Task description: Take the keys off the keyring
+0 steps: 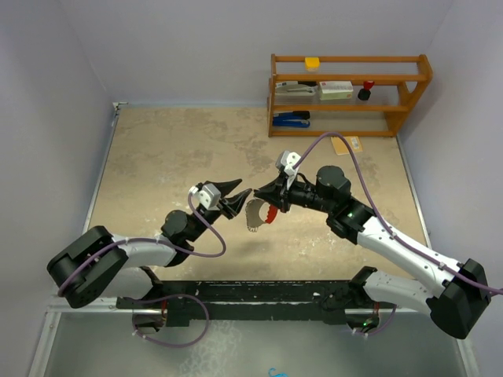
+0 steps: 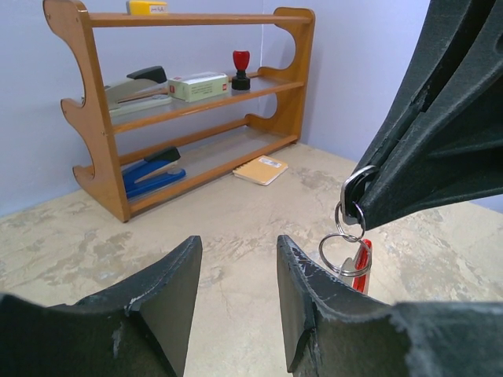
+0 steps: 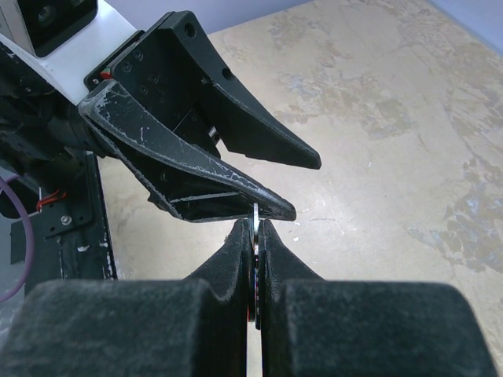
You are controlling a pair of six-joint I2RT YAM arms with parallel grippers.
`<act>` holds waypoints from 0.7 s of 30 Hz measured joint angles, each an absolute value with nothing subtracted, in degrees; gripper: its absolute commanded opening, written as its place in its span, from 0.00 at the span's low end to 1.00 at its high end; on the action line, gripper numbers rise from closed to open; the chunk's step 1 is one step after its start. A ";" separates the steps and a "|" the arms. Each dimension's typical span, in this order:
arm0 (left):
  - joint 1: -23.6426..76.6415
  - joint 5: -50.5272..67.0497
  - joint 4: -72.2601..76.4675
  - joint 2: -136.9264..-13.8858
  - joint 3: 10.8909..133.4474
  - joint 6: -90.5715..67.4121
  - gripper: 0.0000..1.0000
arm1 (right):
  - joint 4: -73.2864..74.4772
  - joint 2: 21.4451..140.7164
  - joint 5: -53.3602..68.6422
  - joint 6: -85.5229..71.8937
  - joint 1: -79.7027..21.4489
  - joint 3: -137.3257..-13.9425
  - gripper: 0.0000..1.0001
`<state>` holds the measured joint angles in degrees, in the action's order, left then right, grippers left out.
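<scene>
The keyring (image 1: 269,214) hangs above the table's middle, a red strip beside a silvery ridged arc (image 1: 253,217). My right gripper (image 1: 259,195) is shut on its small top ring, seen edge-on between the fingers (image 3: 256,218). In the left wrist view, linked silver rings and the red strip (image 2: 363,264) dangle under the right gripper (image 2: 361,198). My left gripper (image 2: 238,245) stands open just left of the rings with nothing between its fingers. One fingertip (image 3: 284,210) sits right at the ring. I cannot pick out the keys as separate pieces.
A wooden shelf (image 1: 350,94) stands at the back right with a stapler, a box, a red-handled stamp (image 2: 240,69) and a yellow block. A blue stapler (image 2: 151,171) lies on its lower board. A tan notepad (image 2: 261,170) lies on the table beside it.
</scene>
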<state>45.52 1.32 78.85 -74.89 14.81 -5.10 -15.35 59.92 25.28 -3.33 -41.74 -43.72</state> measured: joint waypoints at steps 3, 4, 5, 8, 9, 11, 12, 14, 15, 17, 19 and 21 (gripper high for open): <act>45.52 1.30 78.87 -74.96 14.81 -5.39 0.41 | -15.35 59.92 25.28 -3.33 -41.74 -43.68 0.00; 45.52 1.30 78.89 -74.96 14.81 -5.41 0.41 | -15.35 59.92 25.28 -3.33 -41.74 -43.68 0.00; 45.52 1.28 78.85 -74.94 14.81 -5.41 0.41 | -15.35 59.92 25.28 -3.33 -41.74 -43.68 0.00; 45.52 1.06 78.19 -74.02 14.79 -5.41 0.41 | -15.35 59.92 25.26 -3.31 -41.74 -43.68 0.00; 45.52 0.82 77.43 -72.99 14.74 -5.39 0.41 | -15.35 59.92 25.26 -3.33 -41.74 -43.68 0.00; 45.52 0.01 75.26 -69.41 14.55 -5.23 0.41 | -15.35 59.92 25.23 -3.33 -41.74 -43.68 0.00; 45.52 -0.73 73.23 -65.93 14.35 -4.91 0.41 | -15.38 59.92 25.26 -3.33 -41.74 -43.68 0.00; 45.52 -1.34 71.00 -62.50 14.28 -4.58 0.41 | -15.40 59.92 25.26 -3.33 -41.74 -43.68 0.00; 45.52 -1.76 68.64 -59.79 14.28 -4.03 0.42 | -15.40 59.92 25.23 -3.33 -41.74 -43.68 0.00; 45.52 -2.26 63.94 -54.30 14.28 -3.27 0.43 | -15.44 59.92 25.21 -3.33 -41.74 -43.68 0.00; 45.52 -1.98 59.77 -49.67 14.31 -2.72 0.43 | -15.53 59.92 25.19 -3.33 -41.74 -43.68 0.00; 45.52 -0.89 56.23 -47.16 14.37 -2.39 0.43 | -15.79 59.92 25.08 -3.33 -41.74 -43.68 0.00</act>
